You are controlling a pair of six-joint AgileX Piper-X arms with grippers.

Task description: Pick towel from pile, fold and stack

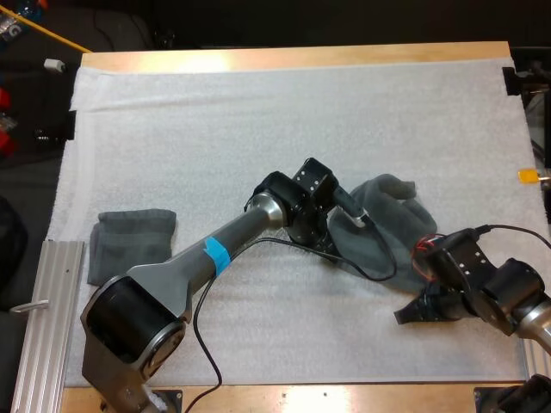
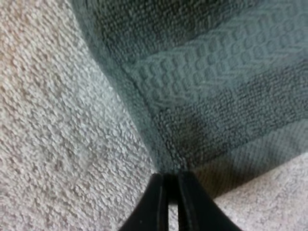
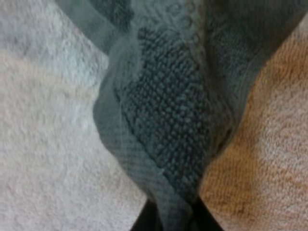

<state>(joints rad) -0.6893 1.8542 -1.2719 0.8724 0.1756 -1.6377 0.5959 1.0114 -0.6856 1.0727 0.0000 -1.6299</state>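
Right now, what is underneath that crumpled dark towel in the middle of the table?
The white textured mat shows all around the crumpled dark grey-green towel; whatever lies beneath is covered. My left hand and right hand pinch its edges.

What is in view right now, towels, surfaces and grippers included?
crumpled towel: one, dark grey-green, right of the mat's middle.
folded towel: one, dark grey-green, near the mat's left edge.
mat: one, white, covering the table.
table: one, wooden, under the mat.
rail: one, silver metal, beside the mat's near left edge.
left gripper: one, black, shut on the crumpled towel's corner.
right gripper: one, black, shut on a fold of the crumpled towel.
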